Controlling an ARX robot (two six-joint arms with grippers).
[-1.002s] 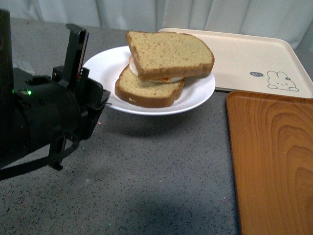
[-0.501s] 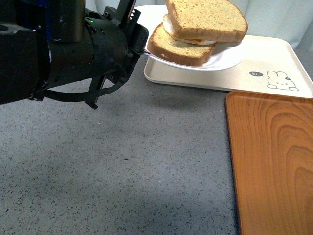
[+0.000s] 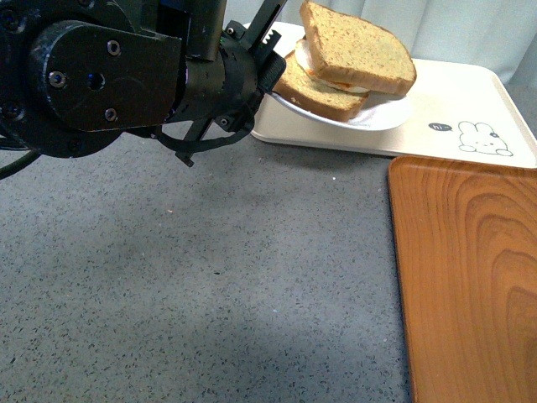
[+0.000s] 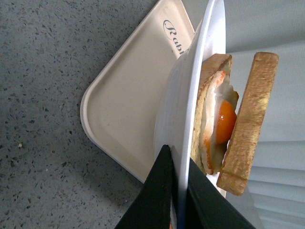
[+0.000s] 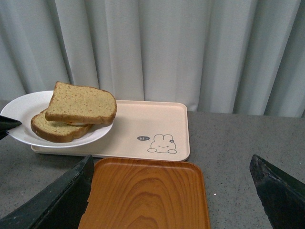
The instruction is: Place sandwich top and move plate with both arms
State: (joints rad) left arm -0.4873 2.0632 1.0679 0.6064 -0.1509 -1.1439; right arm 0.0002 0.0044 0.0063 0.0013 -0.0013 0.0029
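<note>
Grey table (image 3: 210, 294) lies open; my left gripper's (image 4: 177, 191) fingers pinch the plate (image 3: 388, 116) rim above the rabbit-print tray (image 3: 470, 101); right gripper (image 5: 171, 200) fingers spread wide, empty.

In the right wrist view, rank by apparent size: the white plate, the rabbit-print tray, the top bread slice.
1. Rabbit-print tray, largest.
2. White plate, though its left edge runs out of frame.
3. Top bread slice, smallest.

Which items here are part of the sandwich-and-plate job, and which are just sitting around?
In the job:
- sandwich top, on the egg
- plate, rim pinched by the left gripper
- lower slice
- right gripper, open, holding nothing

Lying about:
- wood tray
- rabbit tray, under the plate; touching cannot be told
</note>
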